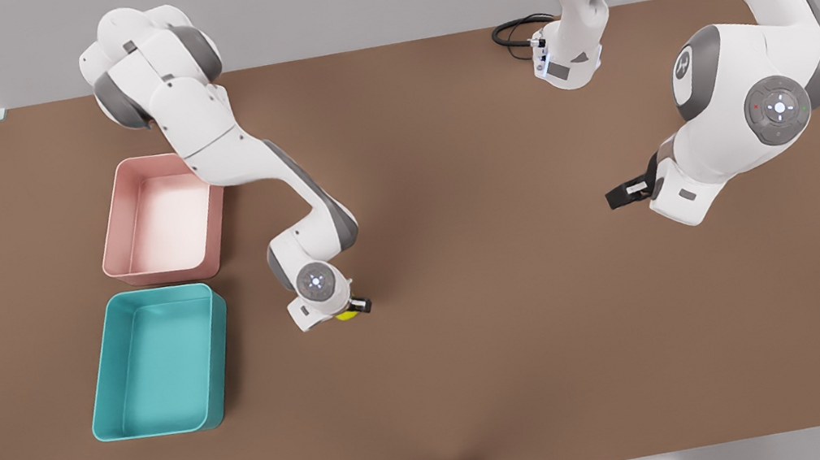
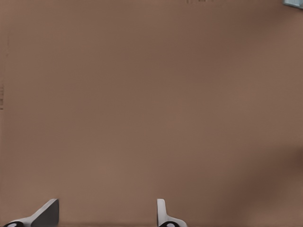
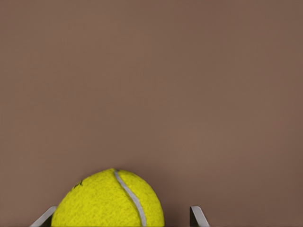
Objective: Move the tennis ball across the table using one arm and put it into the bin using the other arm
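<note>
Two tubs at the front view's left, ball between the arms' reach.

On your worktop (image 1: 484,383) the bin (image 1: 155,362) sits nearer the camera, with the other tub (image 1: 161,218) just behind it. The tennis ball (image 1: 346,315) lies on the worktop to the bin's right, between the fingers of your right end effector (image 1: 350,310). Your left end effector (image 1: 622,194) hangs well apart, toward the front view's right, over bare worktop.
</note>
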